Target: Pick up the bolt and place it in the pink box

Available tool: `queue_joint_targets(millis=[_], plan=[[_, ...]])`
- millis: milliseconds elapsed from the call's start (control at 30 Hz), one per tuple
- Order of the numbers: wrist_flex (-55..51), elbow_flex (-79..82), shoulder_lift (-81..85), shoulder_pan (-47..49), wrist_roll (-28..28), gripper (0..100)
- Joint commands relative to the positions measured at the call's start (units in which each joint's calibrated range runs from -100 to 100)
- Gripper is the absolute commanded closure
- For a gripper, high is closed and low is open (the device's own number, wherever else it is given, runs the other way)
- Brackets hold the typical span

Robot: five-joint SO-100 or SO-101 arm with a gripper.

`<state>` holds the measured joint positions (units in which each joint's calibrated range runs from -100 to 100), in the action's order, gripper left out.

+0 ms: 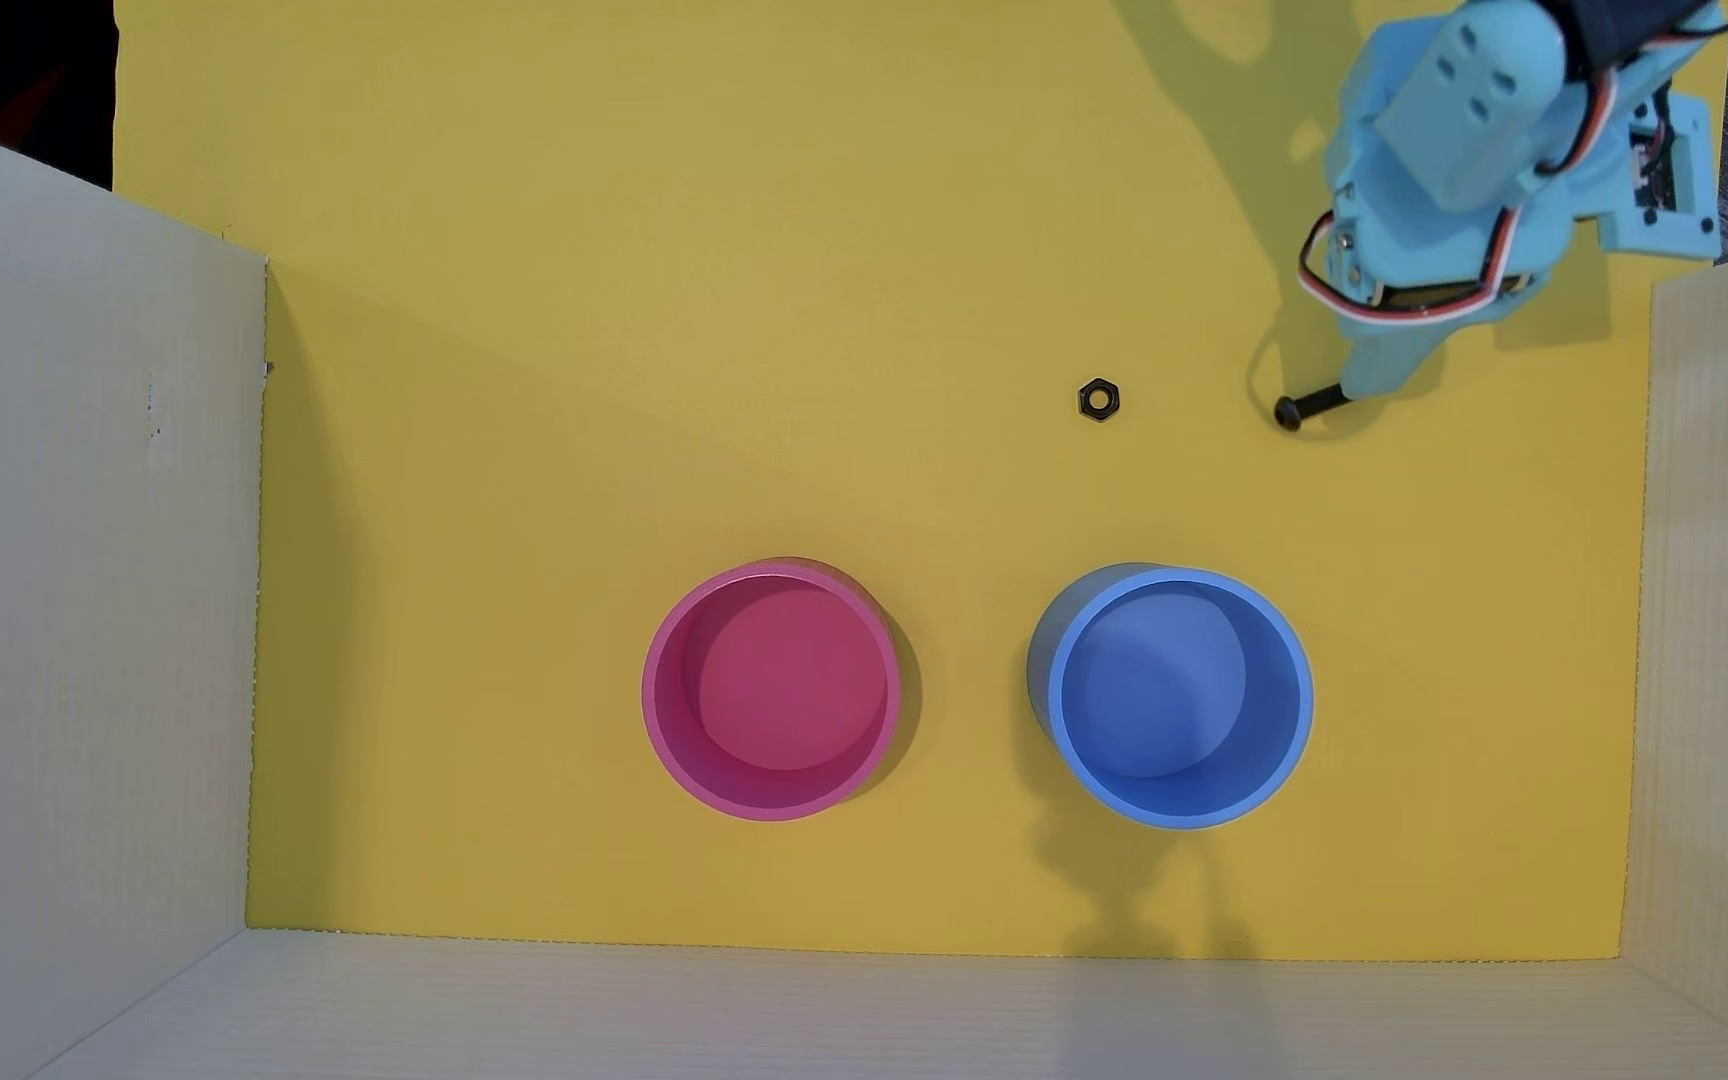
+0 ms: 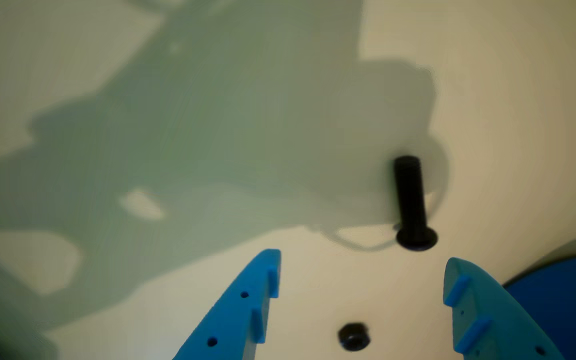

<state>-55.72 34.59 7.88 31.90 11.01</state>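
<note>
The small black bolt lies flat on the yellow mat at the right, head pointing left in the overhead view. In the wrist view the bolt lies just beyond the tips of my blue fingers, closer to the right finger, with its head toward me. My gripper hangs low right over the bolt's shank end; in the wrist view the gripper is open and empty. The round pink box stands empty at the lower middle of the mat, far from the gripper.
A black hex nut lies left of the bolt and shows between my fingers in the wrist view. A round blue container stands right of the pink box. Pale cardboard walls enclose the mat on three sides.
</note>
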Motion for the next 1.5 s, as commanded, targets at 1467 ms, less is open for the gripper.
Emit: queue_joint_targets(millis=[1467], plan=[[3.1, -6.5, -14.9, -3.9, -3.0, 98]])
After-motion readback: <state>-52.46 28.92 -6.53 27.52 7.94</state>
